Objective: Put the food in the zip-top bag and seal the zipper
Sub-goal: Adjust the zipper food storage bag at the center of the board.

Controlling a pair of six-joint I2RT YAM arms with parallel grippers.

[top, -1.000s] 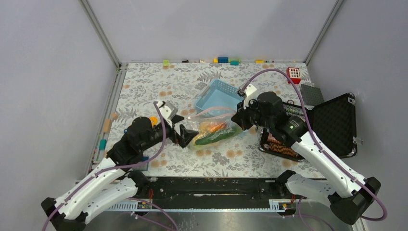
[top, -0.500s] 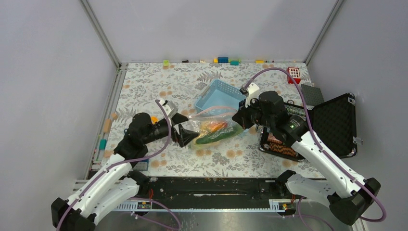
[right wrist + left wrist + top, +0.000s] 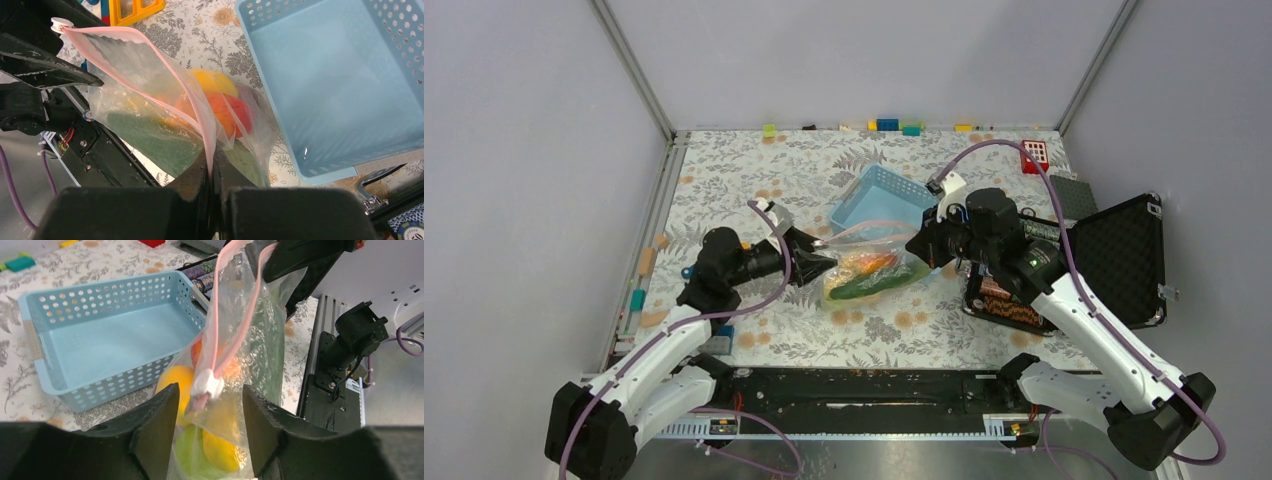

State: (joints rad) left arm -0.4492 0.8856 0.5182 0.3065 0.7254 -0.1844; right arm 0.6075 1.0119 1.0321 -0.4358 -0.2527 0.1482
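The clear zip-top bag (image 3: 876, 270) lies at the table's middle with the food inside: a green cucumber (image 3: 150, 135), a yellow lemon (image 3: 175, 382) and a red-orange fruit (image 3: 227, 111). Its pale pink zipper (image 3: 165, 75) is stretched up between the arms. My right gripper (image 3: 214, 165) is shut on the zipper's right end. My left gripper (image 3: 209, 400) stands at the left end, jaws apart, with the white slider (image 3: 207, 384) and the bag's corner between them and a gap on each side. In the top view the left gripper (image 3: 819, 262) and right gripper (image 3: 921, 247) flank the bag.
A light blue mesh basket (image 3: 879, 198) stands just behind the bag. An open black case (image 3: 1114, 260) lies right of it, under the right arm. Small coloured blocks (image 3: 894, 125) line the far edge. A black rail (image 3: 864, 390) runs along the near edge.
My left gripper has moved right to the bag's left end, and its jaws have narrowed around the slider. The right gripper has kept its hold on the zipper.
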